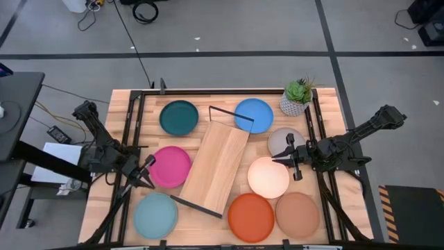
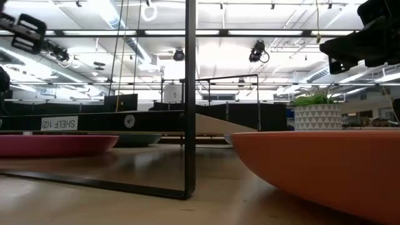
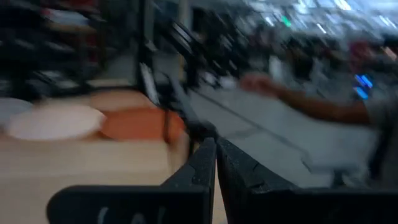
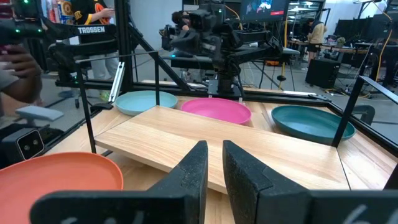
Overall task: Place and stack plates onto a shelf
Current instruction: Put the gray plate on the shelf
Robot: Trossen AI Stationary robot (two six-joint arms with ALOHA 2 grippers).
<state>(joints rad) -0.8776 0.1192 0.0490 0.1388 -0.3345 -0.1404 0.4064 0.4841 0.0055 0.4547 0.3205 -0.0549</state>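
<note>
Around the diagonal shelf [image 1: 216, 167], eight plates lie singly on the slatted tabletop [image 1: 329, 223], none stacked yet.
Shelf long axis runs from near-left to far-right, wire frames at both ends, plank bare to receive plates. Left gripper [image 1: 146, 173] hangs beside the magenta plate [image 1: 170, 167], fingers nearly together, empty; right gripper [image 1: 291, 158], narrowly parted, empty, hangs between the grey plate [image 1: 283, 138] and cream plate [image 1: 268, 178].

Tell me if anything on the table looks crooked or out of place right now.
The shelf lies askew, running diagonally across the table instead of square with its edges. No plates sit on it; all eight lie scattered around it. Nothing looks spilled or broken.
</note>
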